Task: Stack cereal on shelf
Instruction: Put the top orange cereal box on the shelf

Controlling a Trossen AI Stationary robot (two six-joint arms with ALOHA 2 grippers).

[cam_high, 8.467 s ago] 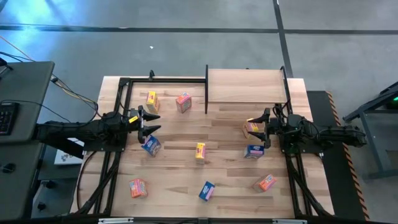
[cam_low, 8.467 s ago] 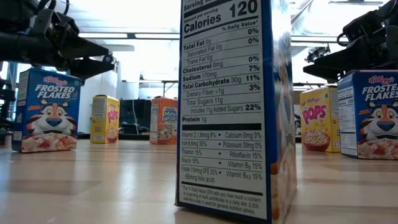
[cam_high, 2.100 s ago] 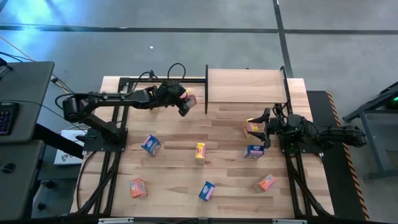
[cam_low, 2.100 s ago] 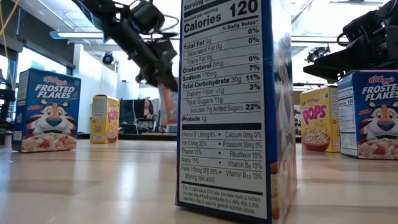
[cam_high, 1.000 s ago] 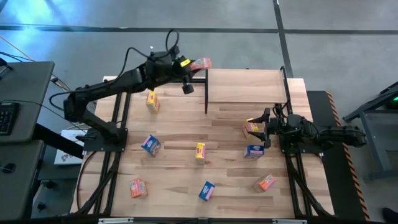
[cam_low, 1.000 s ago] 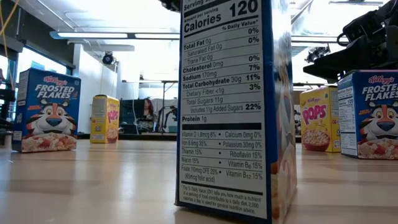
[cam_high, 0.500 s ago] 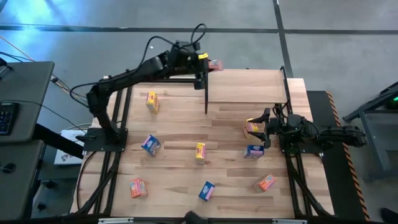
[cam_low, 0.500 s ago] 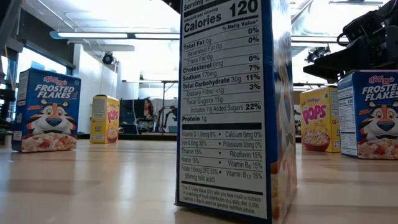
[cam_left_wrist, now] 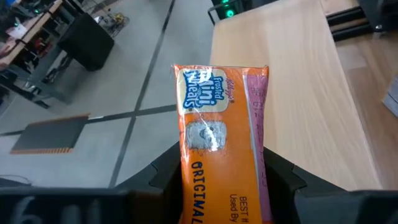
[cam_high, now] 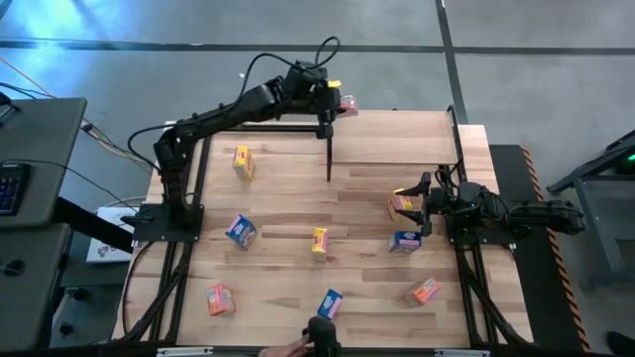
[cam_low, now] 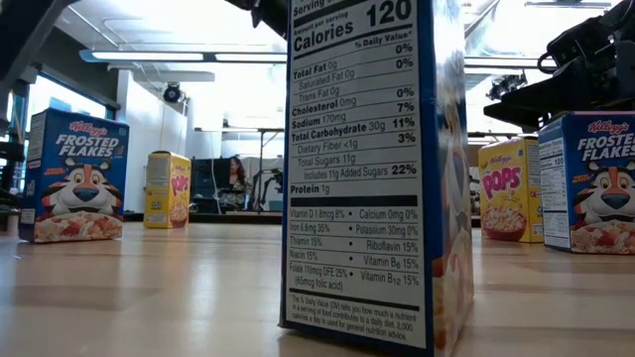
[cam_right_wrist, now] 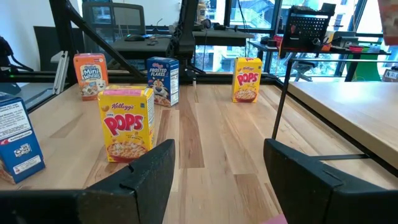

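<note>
A grey concrete floor surrounds the plank tabletop (cam_high: 298, 213), and from table height a bright room with ceiling lights and windows shows beyond it. At the table's left, a yellow box (cam_high: 242, 162) stands near the far edge, a blue box (cam_high: 240, 231) sits closer in, and an orange-pink box (cam_high: 219, 298) lies toward the near-left corner.

The left arm reaches from its base up and across to the far edge, where the left gripper (cam_high: 335, 104) hangs over the left end of the shelf (cam_high: 397, 137). Its fingers are clamped narrowly on an orange-pink Mini-Wheats box (cam_left_wrist: 222, 140). In the left wrist view the box runs straight out between the fingers, its free end pointing away from the wrist, over the shelf's far-left edge and the floor beyond; the narrow printed top end faces the camera.

Mid-table stand a yellow box (cam_high: 319, 241) and, nearer the front edge, a blue box (cam_high: 329, 303), which fills the low view with its nutrition panel. At the front edge a person's hand (cam_high: 293, 348) shows beside a dark object.

On the right, the right gripper (cam_high: 417, 208) waits low over the table with its fingers spread wide and empty, a yellow box (cam_high: 400, 205) and a blue box (cam_high: 404, 241) just beside it. Another orange-pink box (cam_high: 425, 290) lies toward the near-right corner.
</note>
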